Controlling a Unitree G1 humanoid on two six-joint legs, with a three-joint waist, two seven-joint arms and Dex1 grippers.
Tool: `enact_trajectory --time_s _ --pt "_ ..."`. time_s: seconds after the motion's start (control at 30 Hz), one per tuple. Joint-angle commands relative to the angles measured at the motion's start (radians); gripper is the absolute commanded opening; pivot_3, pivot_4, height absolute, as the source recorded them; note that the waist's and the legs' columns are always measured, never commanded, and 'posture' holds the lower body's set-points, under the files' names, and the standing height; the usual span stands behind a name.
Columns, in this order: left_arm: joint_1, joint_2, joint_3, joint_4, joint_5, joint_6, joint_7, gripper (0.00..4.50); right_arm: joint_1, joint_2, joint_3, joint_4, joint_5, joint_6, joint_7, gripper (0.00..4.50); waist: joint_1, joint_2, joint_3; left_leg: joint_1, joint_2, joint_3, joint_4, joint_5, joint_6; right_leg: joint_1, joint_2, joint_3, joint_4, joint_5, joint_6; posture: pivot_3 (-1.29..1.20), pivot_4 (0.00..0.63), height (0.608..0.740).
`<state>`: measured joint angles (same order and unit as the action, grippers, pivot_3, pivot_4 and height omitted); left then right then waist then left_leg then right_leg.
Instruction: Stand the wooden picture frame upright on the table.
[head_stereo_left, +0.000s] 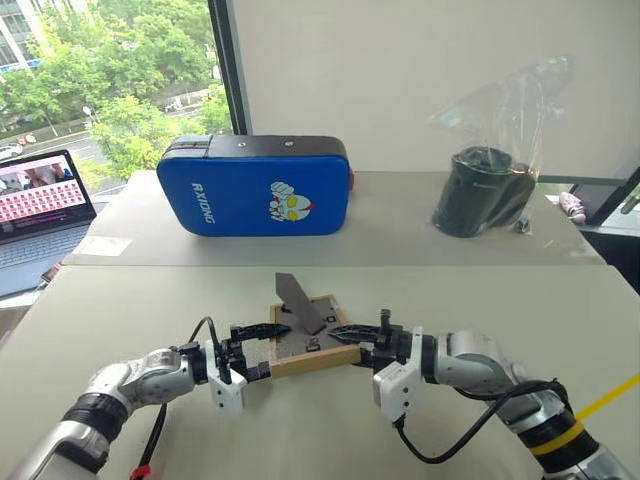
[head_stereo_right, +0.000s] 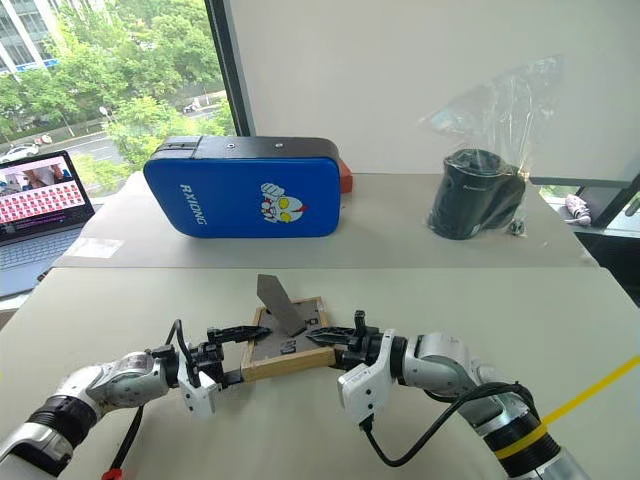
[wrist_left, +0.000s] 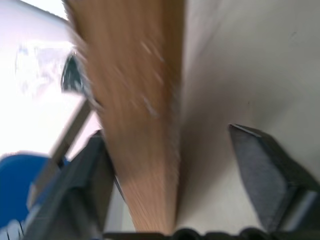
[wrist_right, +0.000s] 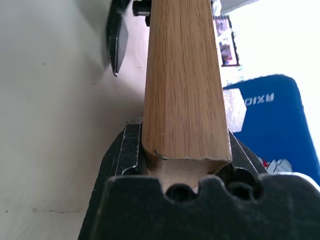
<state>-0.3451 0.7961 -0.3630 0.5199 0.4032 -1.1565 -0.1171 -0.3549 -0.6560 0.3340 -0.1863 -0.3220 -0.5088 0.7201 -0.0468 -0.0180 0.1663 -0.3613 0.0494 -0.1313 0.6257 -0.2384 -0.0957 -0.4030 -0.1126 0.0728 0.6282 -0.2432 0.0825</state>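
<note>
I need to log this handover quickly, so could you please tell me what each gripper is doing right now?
Left gripper: open, straddling the wooden picture frame edge without clamping it.
Right gripper: shut on the frame's opposite edge.

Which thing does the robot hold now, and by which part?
The right gripper clamps the wooden picture frame by its right edge; the left gripper stands open.

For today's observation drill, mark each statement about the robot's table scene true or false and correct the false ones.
1. The right hand grips the picture frame. True.
2. The left hand is clamped on the frame. False: its fingers stand open around the edge.
3. The frame's stand is folded out. True.
4. The blue pad lies between the hands. False: it stands farther back on the table.
</note>
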Motion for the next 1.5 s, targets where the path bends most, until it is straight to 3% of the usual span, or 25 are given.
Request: enact_trajectory --time_s 0.03,0.17,0.27,0.37,0.7,0.73,0.97,1.13,1.33,1.43,1.5 --pt "0.116 0.037 0.111 -0.146 -0.209 0.136 -0.037 4.15 -0.057 -0.007 -0.093 -0.096 0.213 0.235 0.085 1.23 -0.001 0.0 0.002 0.0 0.0 0.0 0.0 0.0 0.0 0.0 0.0 0.0 0.0 0.0 -0.001 0.0 0.15 0.74" --pt "0.299 0.04 0.2 -0.319 -0.294 0.288 -0.072 4.15 -0.164 -0.012 -0.194 -0.165 0.542 0.74 0.179 1.23 -0.001 0.002 0.005 -0.001 0.0 0.0 0.0 0.0 0.0 -0.001 0.0 0.0 0.001 0.001 -0.003 0.0 0.15 0.74" --pt "0.402 0.01 0.237 -0.425 -0.287 0.373 -0.088 4.15 -0.31 -0.038 -0.279 -0.119 0.816 1.275 0.201 1.23 0.004 0.003 0.006 -0.001 0.0 0.0 0.0 0.0 0.0 -0.001 0.0 0.0 0.001 0.002 -0.003 0.0 0.15 0.74" --pt "0.444 -0.027 0.263 -0.486 -0.278 0.441 -0.099 4.15 -0.425 -0.053 -0.322 -0.006 0.949 1.559 0.229 1.23 0.012 0.003 0.007 -0.001 0.0 -0.001 0.0 0.0 0.0 -0.001 0.0 -0.001 0.001 0.002 -0.004 0.0 0.15 0.74" --pt "0.467 -0.096 0.29 -0.572 -0.262 0.506 -0.165 4.15 -0.523 -0.03 -0.169 0.251 0.904 1.569 0.344 1.23 0.001 0.004 0.007 -0.008 0.0 -0.001 0.0 -0.001 0.002 -0.008 0.0 -0.001 0.0 0.002 -0.004 0.0 0.15 0.74" --pt "0.47 -0.101 0.292 -0.577 -0.258 0.507 -0.168 4.15 -0.526 -0.023 -0.165 0.27 0.897 1.564 0.344 2.22 0.0 0.004 0.007 -0.008 0.0 -0.001 0.0 -0.001 0.003 -0.008 0.0 -0.001 0.0 0.002 -0.004 0.0 0.15 0.74" --pt "0.476 -0.125 0.308 -0.584 -0.248 0.509 -0.186 4.15 -0.528 -0.022 -0.19 0.293 0.899 1.58 0.339 4.49 0.002 0.005 0.007 -0.01 0.0 -0.001 0.001 -0.002 0.003 -0.011 0.001 -0.001 0.001 0.002 -0.004 0.0 0.15 0.74" --pt "0.483 -0.141 0.319 -0.582 -0.268 0.522 -0.206 4.15 -0.435 -0.102 -0.275 0.172 0.948 1.628 0.334 4.49 0.01 0.005 0.007 -0.013 0.0 -0.001 0.001 -0.002 0.003 -0.014 0.0 -0.001 0.001 0.002 -0.004 0.0 0.15 0.74" --pt "0.552 -0.232 0.373 -0.68 -0.425 0.758 -0.203 4.15 -0.079 -0.232 -0.476 -0.128 0.973 1.636 0.239 4.49 0.018 0.004 0.007 -0.018 0.0 -0.001 0.002 -0.002 0.004 -0.018 0.0 -0.001 0.001 0.002 -0.004 0.0 0.15 0.74" --pt "0.555 -0.319 0.407 -0.765 -0.53 1.0 -0.159 4.15 0.037 -0.143 -0.549 -0.259 0.915 1.616 0.034 4.49 0.006 0.004 0.007 -0.017 0.0 -0.001 0.003 -0.002 0.004 -0.017 0.001 -0.001 0.003 0.002 -0.004 0.0 0.15 0.74" --pt "0.548 -0.375 0.425 -0.827 -0.572 1.13 -0.118 4.15 0.091 -0.035 -0.547 -0.336 0.8 1.585 -0.182 4.49 -0.001 0.004 0.007 -0.016 0.0 -0.001 0.004 -0.002 0.004 -0.017 0.001 0.0 0.004 0.002 -0.004 0.0 0.15 0.74"
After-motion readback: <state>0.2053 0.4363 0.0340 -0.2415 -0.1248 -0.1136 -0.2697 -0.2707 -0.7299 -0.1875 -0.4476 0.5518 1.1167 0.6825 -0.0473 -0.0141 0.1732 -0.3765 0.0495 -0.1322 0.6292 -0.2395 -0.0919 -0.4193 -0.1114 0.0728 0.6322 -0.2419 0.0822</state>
